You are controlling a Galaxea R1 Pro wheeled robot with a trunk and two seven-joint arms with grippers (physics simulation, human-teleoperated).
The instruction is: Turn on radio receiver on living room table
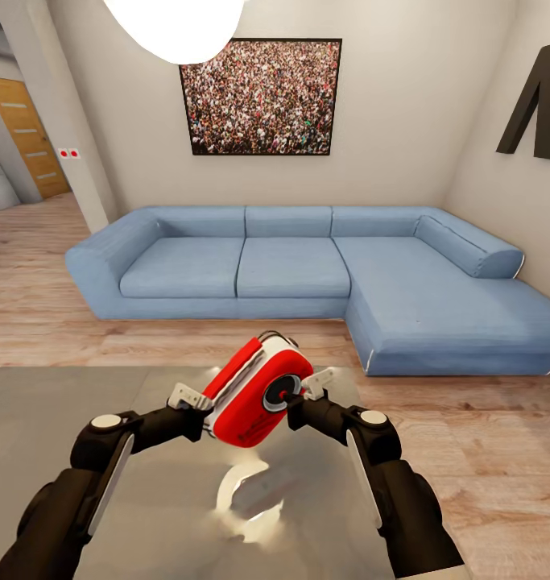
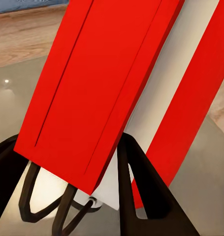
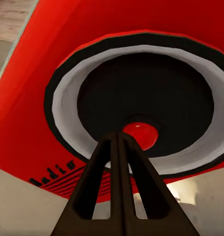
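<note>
The left gripper (image 1: 196, 400) holds the tilted radio receiver (image 1: 254, 395) above the tabletop (image 1: 57, 435). The right gripper (image 1: 293, 396), jaws together, touches its dial (image 1: 281, 392).

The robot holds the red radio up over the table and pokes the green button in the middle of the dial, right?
Almost. The button is red, not green; the right wrist view shows it. The left gripper holds the radio above the table while the right gripper pokes the dial.
</note>
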